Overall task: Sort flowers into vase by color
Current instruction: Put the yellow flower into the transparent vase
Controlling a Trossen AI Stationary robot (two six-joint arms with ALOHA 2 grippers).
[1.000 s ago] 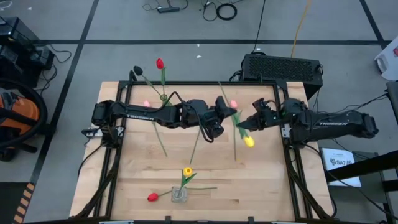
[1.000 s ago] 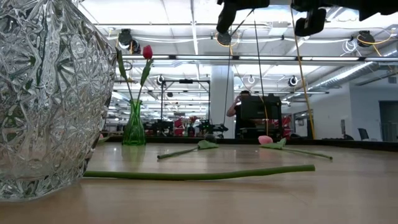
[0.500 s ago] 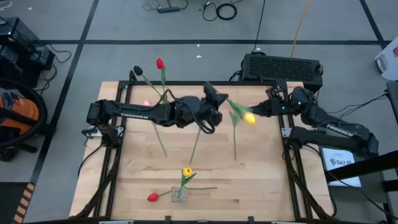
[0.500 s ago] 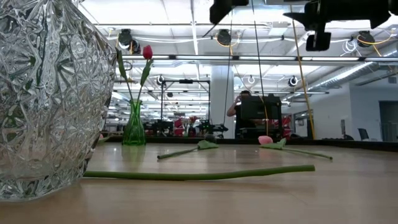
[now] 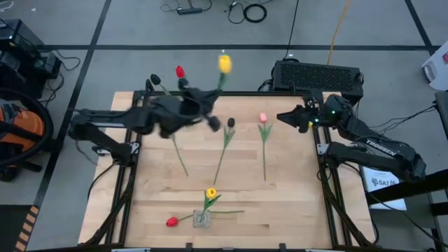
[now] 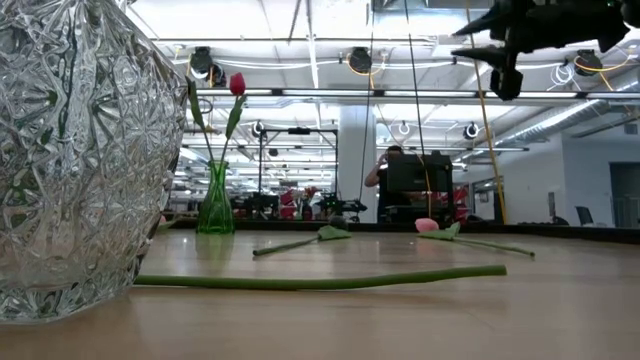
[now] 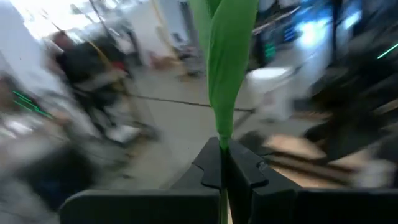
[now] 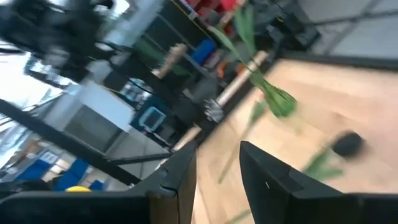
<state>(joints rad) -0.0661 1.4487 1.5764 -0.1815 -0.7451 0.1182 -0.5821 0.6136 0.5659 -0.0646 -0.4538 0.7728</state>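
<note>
My left gripper (image 7: pixel 222 167) is clamped tight on a yellow tulip (image 5: pixel 224 64), gripping the thin green stem. It's held up high over the table's (image 5: pixel 294 203) far edge. Yellow head sits past the far edge in the overhead pic, blurred; stem runs back from it toward my fingers, so the long axis slants head-away, stem-end toward me. In my left wrist view a broad green leaf (image 7: pixel 227 68) rises straight up out of the closed jaws.

My right gripper (image 5: pixel 290 117) hangs over the table's right far corner, jaws apart w/ nothing between them; fingers point toward table centre.

Other flowers:
- Pink tulip (image 5: pixel 263 117) lies flat, right of centre, head toward far edge, stem running straight toward near edge.
- Dark tulip (image 5: pixel 230 122) lies flat just left of it, head far, stem slanting near-left.
- Another stem (image 5: pixel 179 155) lies left of that, slanting near-right; can't tell its head, arm covers it.
- Red tulip (image 5: pixel 180 71) & a dark one (image 5: pixel 155 80) stand upright in the green vase (image 6: pixel 215 205) at far left corner.
- Yellow tulip (image 5: pixel 211 192) stands in the clear cut-glass vase (image 5: pixel 201 219) at near edge; a red tulip (image 5: pixel 171 222) lies just left of that vase, head pointing left.
- Low view: one long green stem (image 6: pixel 320 280) lies flat across the boards, running left-right.
</note>
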